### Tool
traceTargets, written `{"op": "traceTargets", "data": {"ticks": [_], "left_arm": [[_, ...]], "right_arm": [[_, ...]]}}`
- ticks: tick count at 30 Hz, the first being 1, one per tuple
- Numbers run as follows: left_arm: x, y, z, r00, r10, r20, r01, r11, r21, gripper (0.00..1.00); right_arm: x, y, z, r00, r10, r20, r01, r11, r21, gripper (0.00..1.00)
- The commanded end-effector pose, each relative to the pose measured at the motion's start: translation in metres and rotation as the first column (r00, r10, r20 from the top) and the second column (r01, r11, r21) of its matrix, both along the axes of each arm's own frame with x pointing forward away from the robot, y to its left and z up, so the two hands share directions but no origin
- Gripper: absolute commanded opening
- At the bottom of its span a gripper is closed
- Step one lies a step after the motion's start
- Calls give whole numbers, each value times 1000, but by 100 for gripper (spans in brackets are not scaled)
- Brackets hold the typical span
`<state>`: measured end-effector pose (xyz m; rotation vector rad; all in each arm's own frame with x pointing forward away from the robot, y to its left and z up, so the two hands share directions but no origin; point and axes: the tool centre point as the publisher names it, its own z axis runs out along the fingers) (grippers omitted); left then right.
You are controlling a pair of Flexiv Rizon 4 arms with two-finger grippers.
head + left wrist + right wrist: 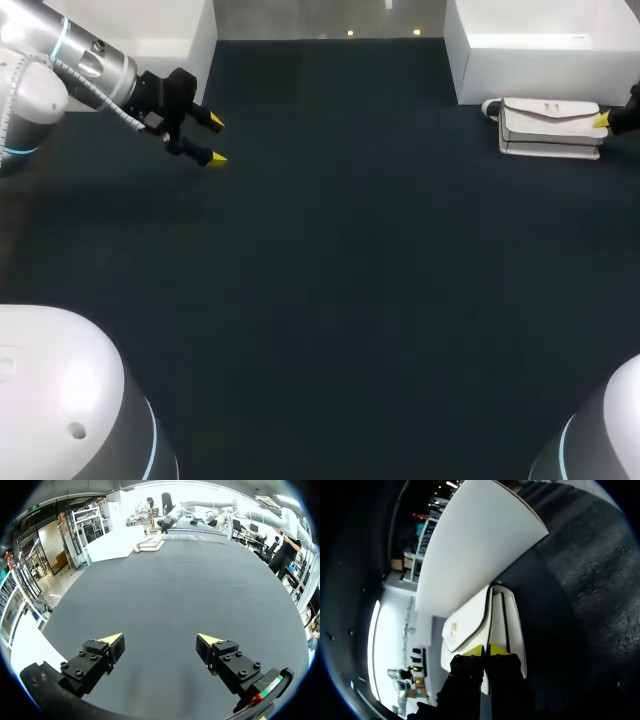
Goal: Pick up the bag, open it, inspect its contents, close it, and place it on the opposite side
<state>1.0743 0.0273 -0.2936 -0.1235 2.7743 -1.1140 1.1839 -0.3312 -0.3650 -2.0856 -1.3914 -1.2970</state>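
One white bag [550, 128] lies flat at the far right of the dark, matte counter [350, 280], just beside a white box [540, 50]. The bag is oblong and smooth, its dark-edged flap closed and its contents hidden. Of two grippers, the left gripper [160, 640] hangs released, fingers wide apart. The right gripper [486, 650] is clenched, tips together at the bag's end, pinching it.

The white bag [550, 127] sits closed at the upper right of the frame, its flap down, thin dark trim along the edges.
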Motion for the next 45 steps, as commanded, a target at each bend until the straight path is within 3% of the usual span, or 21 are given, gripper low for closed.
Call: {"op": "traceTargets", "data": {"ticks": [1, 12, 20, 45], "left_arm": [[0, 0, -1, 1000, 0, 2, 0, 1000, -3, 100], [0, 0, -1, 1000, 0, 2, 0, 1000, -3, 100], [0, 0, -1, 1000, 0, 2, 0, 1000, -3, 100], [0, 0, -1, 1000, 0, 2, 0, 1000, -3, 100]], "right_arm": [[2, 8, -3, 885, 404, -229, -385, 914, 128, 0], [-19, 60, 3, 903, 393, -173, -378, 919, 117, 0], [-42, 92, 7, 921, 344, -182, -331, 938, 100, 0], [-42, 92, 7, 921, 344, -182, -331, 938, 100, 0]]}}
